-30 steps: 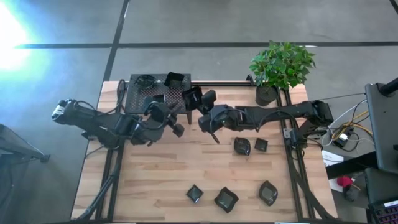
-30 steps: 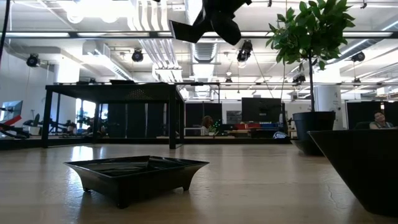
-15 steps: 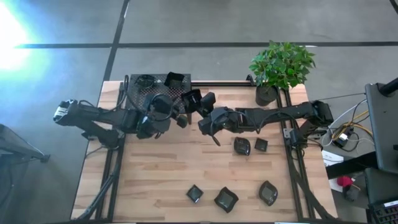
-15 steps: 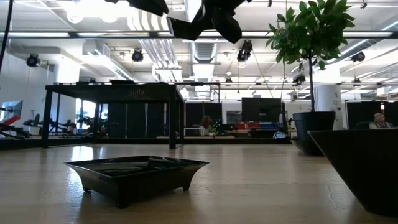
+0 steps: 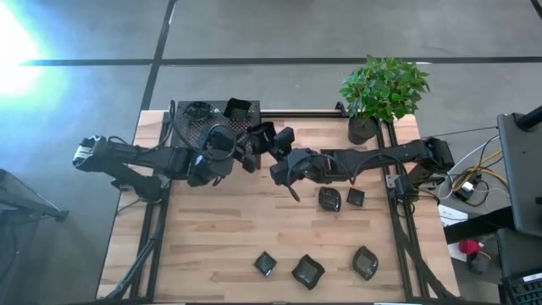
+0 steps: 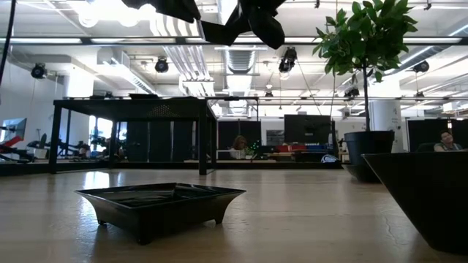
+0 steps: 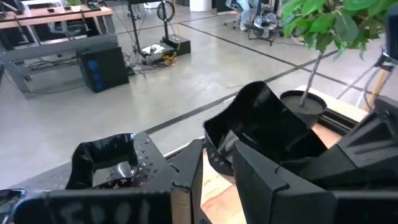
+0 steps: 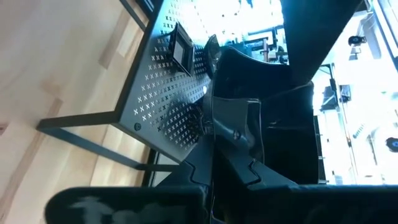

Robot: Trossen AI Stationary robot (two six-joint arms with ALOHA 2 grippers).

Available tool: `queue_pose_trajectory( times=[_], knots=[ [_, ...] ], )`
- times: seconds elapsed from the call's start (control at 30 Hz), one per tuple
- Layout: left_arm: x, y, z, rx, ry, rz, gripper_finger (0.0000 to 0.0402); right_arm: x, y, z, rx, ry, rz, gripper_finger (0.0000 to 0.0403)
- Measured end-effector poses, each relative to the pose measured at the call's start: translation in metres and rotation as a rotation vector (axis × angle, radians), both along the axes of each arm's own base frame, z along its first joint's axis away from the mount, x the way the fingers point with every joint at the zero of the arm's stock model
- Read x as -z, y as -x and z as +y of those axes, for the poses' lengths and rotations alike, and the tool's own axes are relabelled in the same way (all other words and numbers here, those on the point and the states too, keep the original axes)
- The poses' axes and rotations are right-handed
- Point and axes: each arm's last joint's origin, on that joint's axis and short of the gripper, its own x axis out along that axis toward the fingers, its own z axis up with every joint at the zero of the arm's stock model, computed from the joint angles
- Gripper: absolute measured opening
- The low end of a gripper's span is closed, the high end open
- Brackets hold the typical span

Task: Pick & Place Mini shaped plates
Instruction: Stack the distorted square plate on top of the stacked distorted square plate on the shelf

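- Wooden table (image 5: pixel 237 220) under the arms, with grey floor around it and an open workshop hall behind; a black perforated stand (image 5: pixel 190 127) sits at its far left corner and a potted plant (image 5: pixel 381 93) at the far right.
- Right tool (image 5: pixel 273 146) is pressed together on a mini plate (image 5: pixel 262 134), held tilted in the air just off the stand's near right corner. Its arm reaches flat across the table from the right edge.
- Left tool (image 5: pixel 246 157) hangs beside that plate with its fingers (image 7: pixel 186 180) spread, seemingly empty. Its arm stretches in from the left edge, wrist raised over the stand's near side. Whether it touches the plate I cannot tell.
- Judged as a hand-over or a shared placing on the stand: bring the spread tool square to the plate's rim, close only once both fingers bracket it, and release the right grip after that.
- Glossy rims may slip, so move slowly.
- Other plates (image 5: pixel 237 108) already rest on the stand.
- Five more plates (image 5: pixel 306 271) lie on the near right part of the table.
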Motion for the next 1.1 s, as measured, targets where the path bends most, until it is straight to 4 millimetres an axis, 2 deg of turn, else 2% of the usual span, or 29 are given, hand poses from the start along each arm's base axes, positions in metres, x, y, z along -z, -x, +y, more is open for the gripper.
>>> queue_pose_trajectory(
  times=[0.3,1.1],
  knots=[
    [0.001,-0.002,-0.002,0.077,0.049,-0.004,0.0084,0.0,0.0,0.003,-0.009,0.004,-0.002,0.0009],
    [-0.006,-0.004,0.009,0.004,0.04,-0.096,0.0084,-0.003,-0.001,0.003,-0.018,0.017,-0.018,0.0008]
  ],
)
